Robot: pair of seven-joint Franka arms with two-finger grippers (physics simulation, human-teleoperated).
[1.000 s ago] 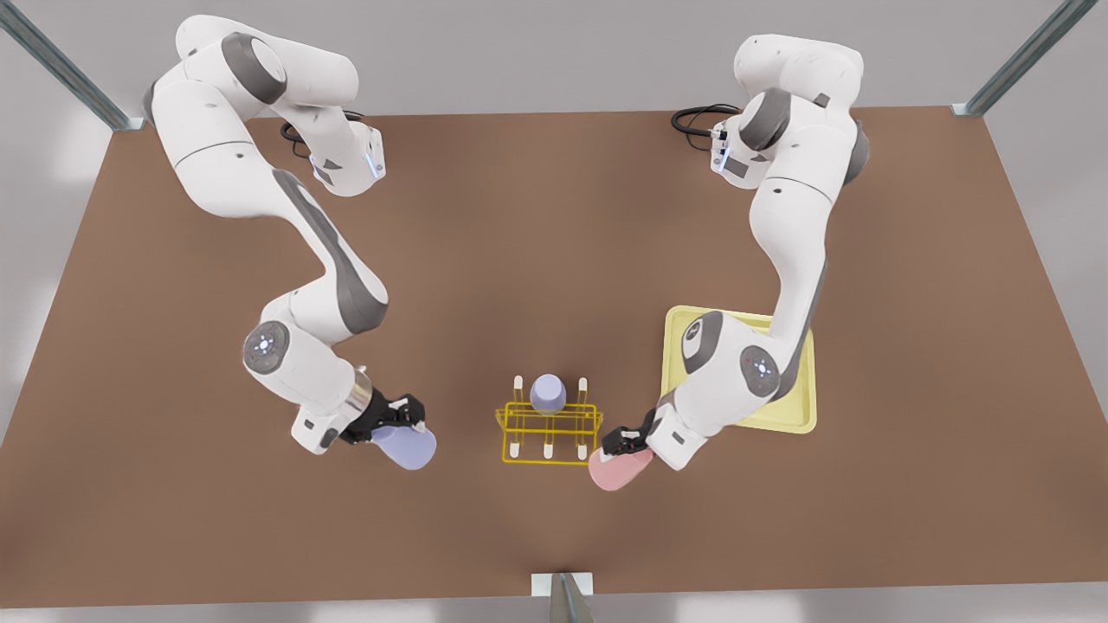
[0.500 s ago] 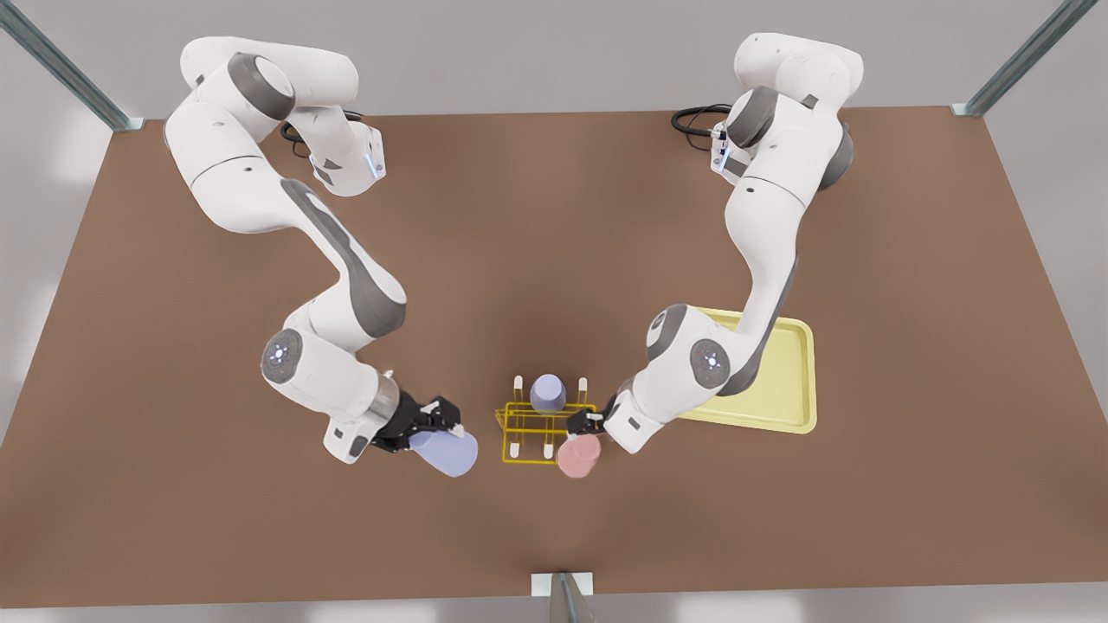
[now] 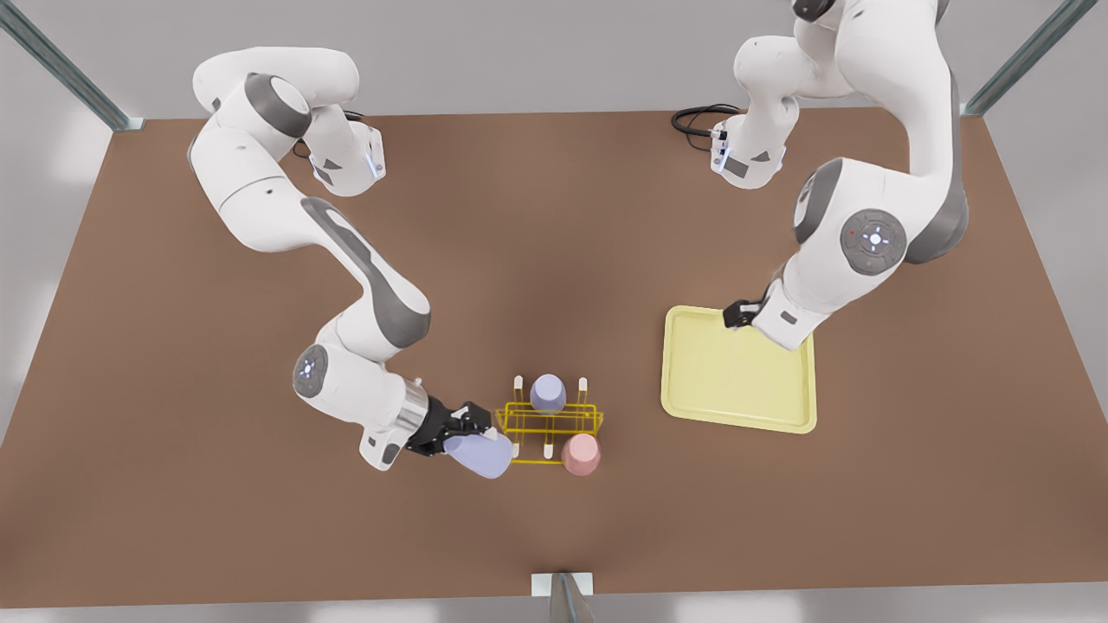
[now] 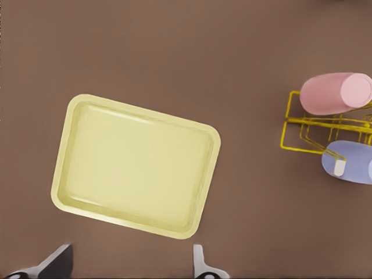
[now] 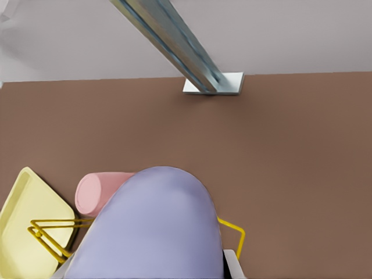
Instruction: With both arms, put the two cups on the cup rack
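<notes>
My right gripper (image 3: 467,430), on the arm at the front view's left, is shut on the periwinkle-blue cup (image 3: 481,456) (image 5: 157,226). The cup is tilted and held against the front-left corner of the yellow wire cup rack (image 3: 519,420) (image 5: 49,233). The salmon-pink cup (image 3: 581,453) (image 4: 336,93) (image 5: 96,192) sits upside down over the rack's front-right peg, and nothing grips it. My left gripper (image 3: 736,313) (image 4: 129,268), on the arm at the front view's right, hangs open above the far edge of the tray, with nothing between its fingers.
A greyer-lavender cup (image 3: 548,394) (image 4: 351,163) sits on the rack's rear middle peg. The pale-yellow tray (image 3: 736,381) (image 4: 136,165) lies to the front view's right of the rack. A metal post (image 3: 567,597) (image 5: 174,43) stands at the table's near edge.
The left gripper let go of the pink cup on the rack's front-right peg and drew back up over the tray. The right gripper carried the blue cup to the rack's front-left corner.
</notes>
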